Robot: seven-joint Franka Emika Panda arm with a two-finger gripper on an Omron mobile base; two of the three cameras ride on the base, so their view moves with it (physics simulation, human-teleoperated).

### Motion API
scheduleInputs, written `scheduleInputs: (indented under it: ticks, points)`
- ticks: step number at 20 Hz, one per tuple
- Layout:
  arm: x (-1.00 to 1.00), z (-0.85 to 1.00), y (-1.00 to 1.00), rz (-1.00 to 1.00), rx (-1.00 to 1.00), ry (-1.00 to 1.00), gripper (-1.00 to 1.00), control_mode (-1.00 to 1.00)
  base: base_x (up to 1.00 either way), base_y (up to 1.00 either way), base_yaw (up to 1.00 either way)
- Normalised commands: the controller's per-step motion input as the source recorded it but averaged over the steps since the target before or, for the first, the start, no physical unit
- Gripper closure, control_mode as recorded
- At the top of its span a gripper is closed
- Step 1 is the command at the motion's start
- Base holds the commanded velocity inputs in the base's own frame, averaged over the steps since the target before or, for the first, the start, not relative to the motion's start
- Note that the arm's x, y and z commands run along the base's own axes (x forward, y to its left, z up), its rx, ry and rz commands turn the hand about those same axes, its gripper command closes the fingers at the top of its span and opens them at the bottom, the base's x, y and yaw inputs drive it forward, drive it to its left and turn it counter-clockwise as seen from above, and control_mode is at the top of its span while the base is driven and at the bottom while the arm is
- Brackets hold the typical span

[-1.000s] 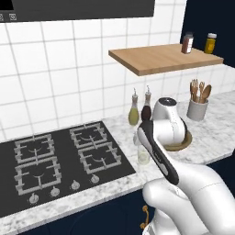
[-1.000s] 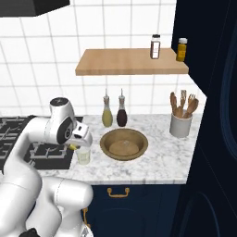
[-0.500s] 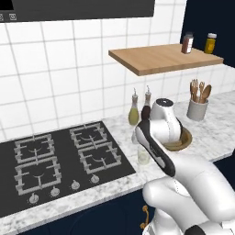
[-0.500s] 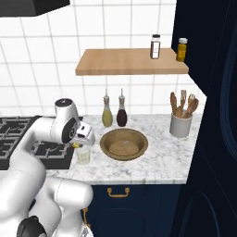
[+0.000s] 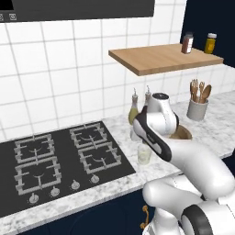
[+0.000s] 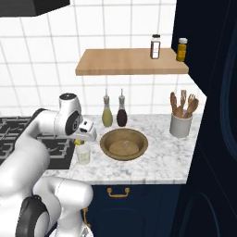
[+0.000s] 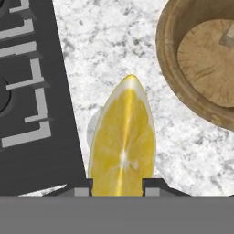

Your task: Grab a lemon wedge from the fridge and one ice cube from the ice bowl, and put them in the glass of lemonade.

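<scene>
Jaws pinch the bright yellow lemon wedge (image 7: 122, 151), which has come over the small clear glass of lemonade (image 6: 83, 152), ready to drop.

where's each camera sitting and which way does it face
Left base view: behind the arm's left, looking down over stove and glass of lemonade; arm lower right.
Right base view: behind its right, facing ice bowl; arm lower left.
Hand view: looks along gripper, shut on lemon wedge.
Both base views share glass and bowl.
</scene>
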Motion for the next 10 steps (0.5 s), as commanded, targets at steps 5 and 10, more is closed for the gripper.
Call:
scheduleInputs:
  ticks: [5, 10]
  points:
    - [0.06, -0.1, 0.01, 0.0, 0.0, 0.0, 1.0, -1.0, 0.0, 0.0, 0.0]
    - [0.02, -0.31, 0.0, 0.0, 0.0, -0.01, 1.0, -1.0, 0.0, 0.0, 0.0]
